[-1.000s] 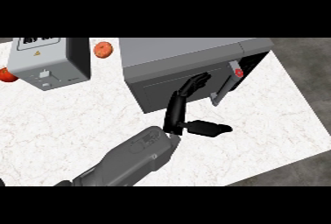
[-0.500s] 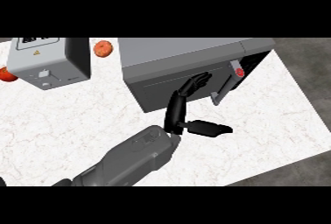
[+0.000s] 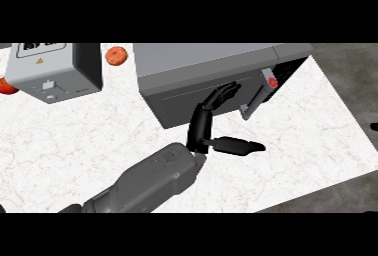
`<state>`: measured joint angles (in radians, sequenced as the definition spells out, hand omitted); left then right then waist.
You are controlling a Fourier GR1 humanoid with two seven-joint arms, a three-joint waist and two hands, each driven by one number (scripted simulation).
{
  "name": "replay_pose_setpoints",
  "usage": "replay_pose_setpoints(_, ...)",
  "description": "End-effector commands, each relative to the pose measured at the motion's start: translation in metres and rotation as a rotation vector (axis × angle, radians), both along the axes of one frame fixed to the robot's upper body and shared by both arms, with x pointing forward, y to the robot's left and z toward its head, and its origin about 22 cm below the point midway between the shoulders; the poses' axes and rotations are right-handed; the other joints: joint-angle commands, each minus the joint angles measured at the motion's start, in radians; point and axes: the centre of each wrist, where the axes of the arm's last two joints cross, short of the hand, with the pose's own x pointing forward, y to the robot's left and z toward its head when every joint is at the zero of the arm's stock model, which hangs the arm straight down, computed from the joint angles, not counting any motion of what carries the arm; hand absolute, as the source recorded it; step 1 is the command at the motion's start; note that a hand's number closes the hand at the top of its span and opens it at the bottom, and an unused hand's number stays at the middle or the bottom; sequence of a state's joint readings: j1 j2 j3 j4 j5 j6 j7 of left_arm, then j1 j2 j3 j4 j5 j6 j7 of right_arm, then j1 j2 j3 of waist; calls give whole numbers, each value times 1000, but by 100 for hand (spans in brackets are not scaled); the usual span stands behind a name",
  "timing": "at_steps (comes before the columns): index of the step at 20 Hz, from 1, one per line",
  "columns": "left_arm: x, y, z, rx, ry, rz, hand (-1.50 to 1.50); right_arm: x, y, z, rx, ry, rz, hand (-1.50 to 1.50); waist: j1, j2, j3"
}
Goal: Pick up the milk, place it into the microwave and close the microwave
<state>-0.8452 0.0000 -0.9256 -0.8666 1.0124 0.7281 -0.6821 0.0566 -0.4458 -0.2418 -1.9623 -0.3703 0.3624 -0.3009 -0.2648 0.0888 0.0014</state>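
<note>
Grey and boxy, the microwave [image 3: 221, 75] sits at the far side of the white marbled table [image 3: 74, 135], its door [image 3: 203, 102] nearly shut with a dark control panel at the right end. Beside it a grey bar with a red mark shows – the door handle, on the outside of the microwave. One black hand [image 3: 205, 125] on a grey forearm [image 3: 148, 180] reaches up from the lower edge – which arm it belongs to cannot be told. Its fingers [image 3: 224, 95] are straight, tips against the door front, holding nothing; the thumb [image 3: 238, 145] juts right. A second grey appliance [image 3: 52, 70] stands far left, with orange-red fruit [image 3: 116, 55] beside it and another piece [image 3: 6, 86] at the left edge.
</note>
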Motion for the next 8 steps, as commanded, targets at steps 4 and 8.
replay_pose_setpoints(4,25,4,12,5,12,90,-150,12,-10,3,53,31,48,-150,-15,7,-1)
replay_pose_setpoints(8,22,5,8,-3,0,85,-150,18,-18,2,78,50,48,-150,-22,10,0)
